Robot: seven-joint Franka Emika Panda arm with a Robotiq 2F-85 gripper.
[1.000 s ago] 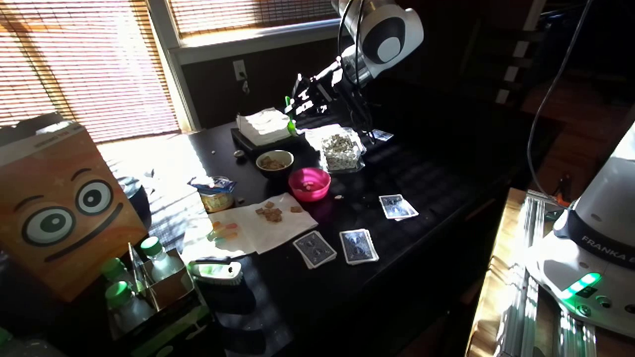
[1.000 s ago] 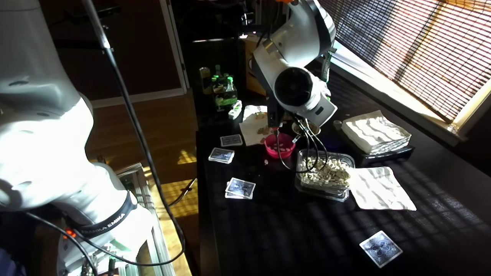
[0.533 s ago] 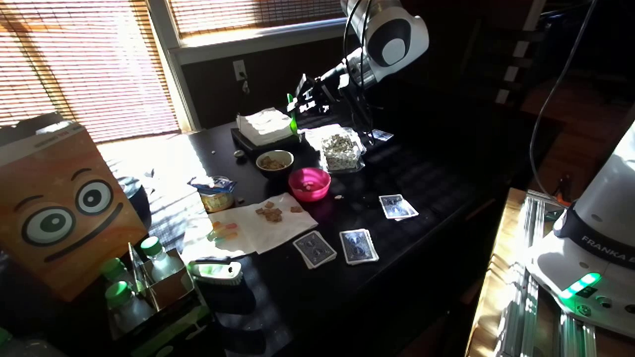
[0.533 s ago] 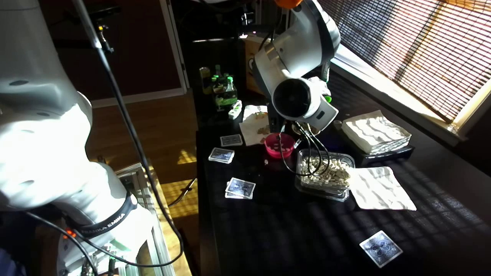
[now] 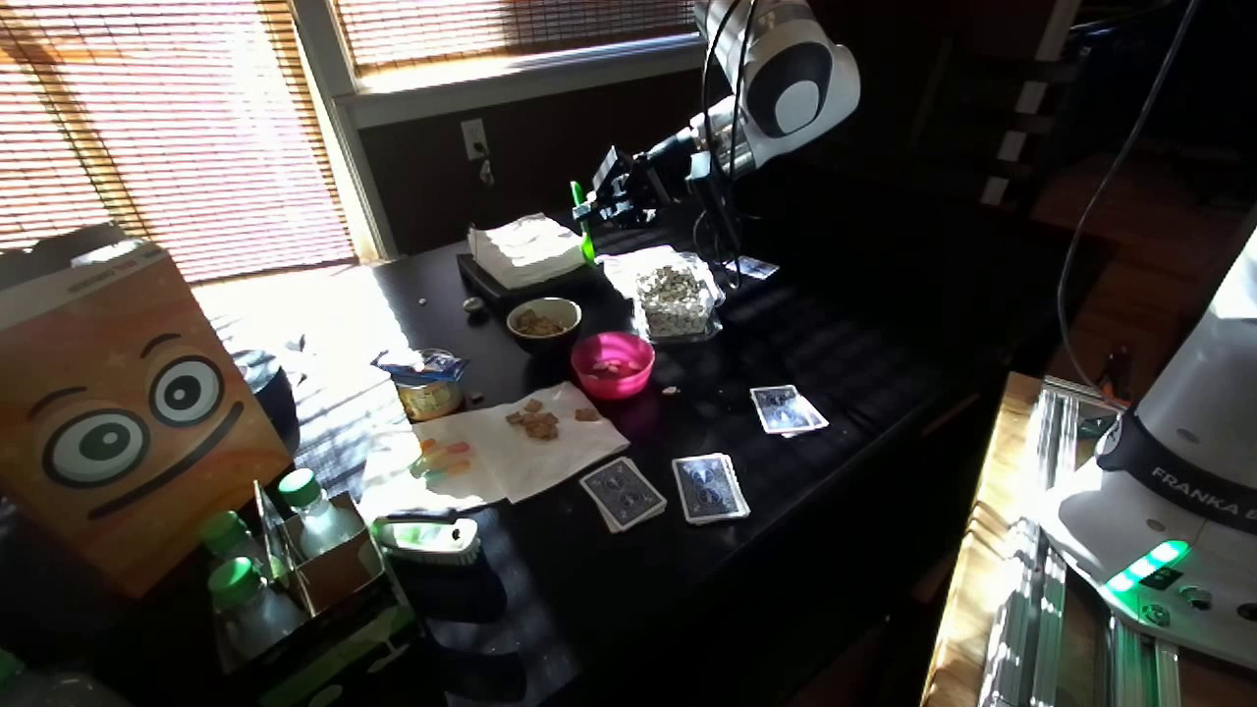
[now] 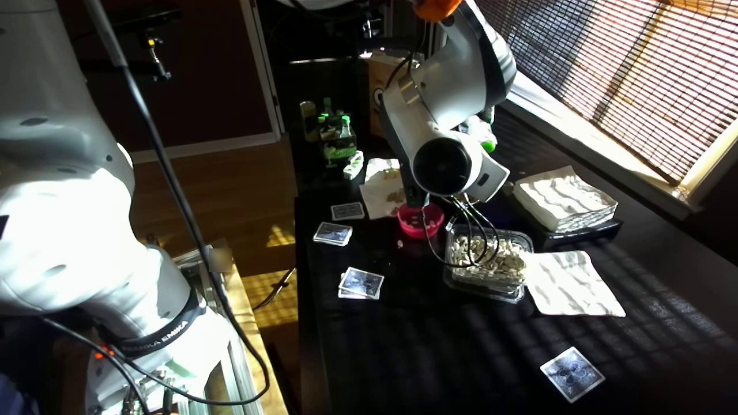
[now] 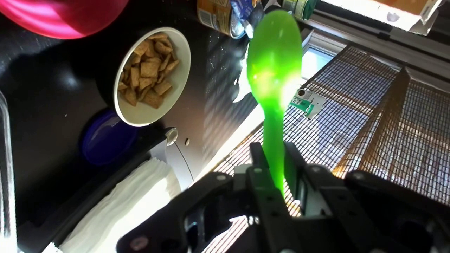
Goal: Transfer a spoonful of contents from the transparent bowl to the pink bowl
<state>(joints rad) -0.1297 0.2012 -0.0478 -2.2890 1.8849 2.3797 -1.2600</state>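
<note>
My tool (image 7: 274,151) pinches the spoon (image 7: 274,63) by its handle, maybe so its end can scoop. Mid-frame in an exterior view, the pink bowl (image 5: 615,386) sits near the clear tub (image 5: 678,324).

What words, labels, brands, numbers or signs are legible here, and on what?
"FRANKA EMIKA": dark band on the robot's base, in an exterior view.
"FRANKA E", cut off by picture edge: same dark band, in an exterior view.
Too small or blurred: print on the orange box, can, bottle carrier, and green-and-white label in the wrist view.
No legible numbers.
</note>
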